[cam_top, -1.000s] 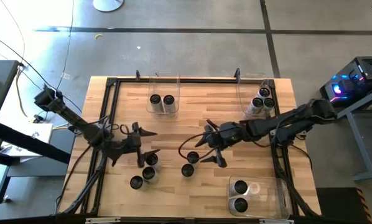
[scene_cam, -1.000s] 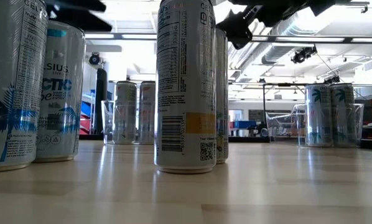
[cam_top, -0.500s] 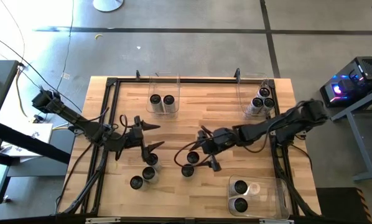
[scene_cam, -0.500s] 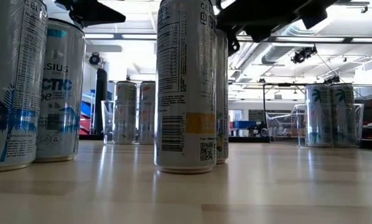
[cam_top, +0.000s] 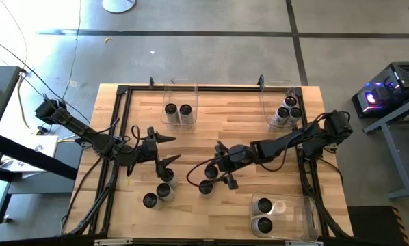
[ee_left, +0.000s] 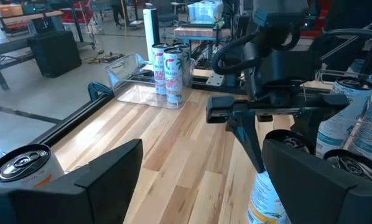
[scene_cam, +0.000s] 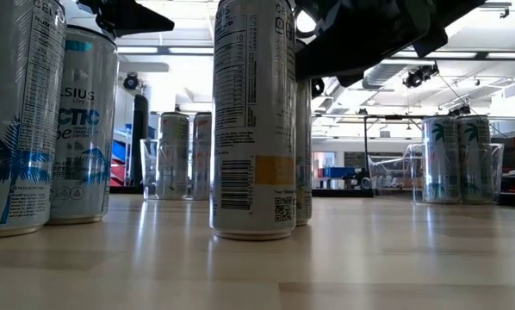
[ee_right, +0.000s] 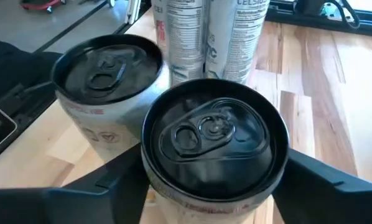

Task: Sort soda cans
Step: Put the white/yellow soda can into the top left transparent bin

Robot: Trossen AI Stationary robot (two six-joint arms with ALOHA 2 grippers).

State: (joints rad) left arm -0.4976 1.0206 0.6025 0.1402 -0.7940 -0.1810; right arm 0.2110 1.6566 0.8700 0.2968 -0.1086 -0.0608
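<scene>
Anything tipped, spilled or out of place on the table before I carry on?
Nothing stands out. The loose cans mid-table stand upright, as do those in the three bins. The right tool is at a middle can; the left tool waits open nearby.

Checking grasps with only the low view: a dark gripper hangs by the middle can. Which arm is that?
Observer: The right gripper. The high view shows it at a can mid-table.
Operator: Is it around that can?
Observer: Yes, its wrist view shows the can centred in it, with a second can close beside.
Operator: And the other arm?
Observer: The left gripper is open and holds nothing, close to three loose cans.
</scene>
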